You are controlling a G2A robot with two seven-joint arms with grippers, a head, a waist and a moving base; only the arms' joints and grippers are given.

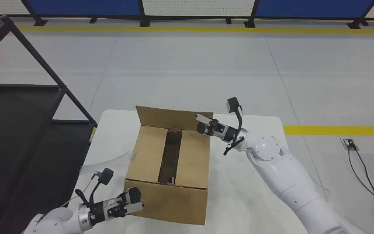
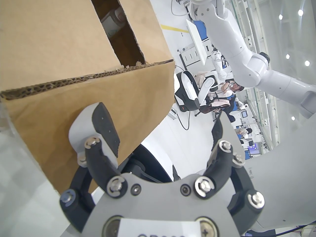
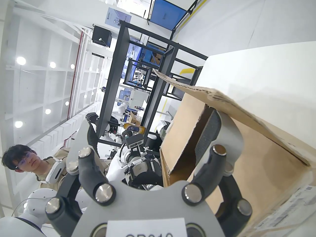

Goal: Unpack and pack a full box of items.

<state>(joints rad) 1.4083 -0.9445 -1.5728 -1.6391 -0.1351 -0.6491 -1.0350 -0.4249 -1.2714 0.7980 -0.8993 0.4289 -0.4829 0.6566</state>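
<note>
both sets of jaws: spread apart, clamped on nothing.
left gripper (image 1: 138, 202): at the near left corner of the box (image 1: 193, 169), low against its near wall; one finger (image 2: 105, 124) lies over that wall, contact not clear.
box: brown cardboard, upright on the white table (image 1: 111, 131), between the two grippers.
top flaps: two long flaps folded down over the box, leaving a dark gap (image 1: 170, 155) along the middle.
contents: through the gap one pale item (image 2: 112, 19) shows inside the box, too dim to name.
right gripper (image 1: 200, 124): at the box's far right corner, at the level of the top; one finger (image 3: 209, 134) sits under the lifted flap edge there.
far flap (image 1: 166, 117): stands upright along the box's far edge.
writing: a white printed label (image 3: 293, 206) on the box's outer wall beside the right gripper; print too small to read.
open room: bare tabletop left and right of the box; a black frame (image 1: 58, 111) stands beyond the box's left side, apart from it.
</note>
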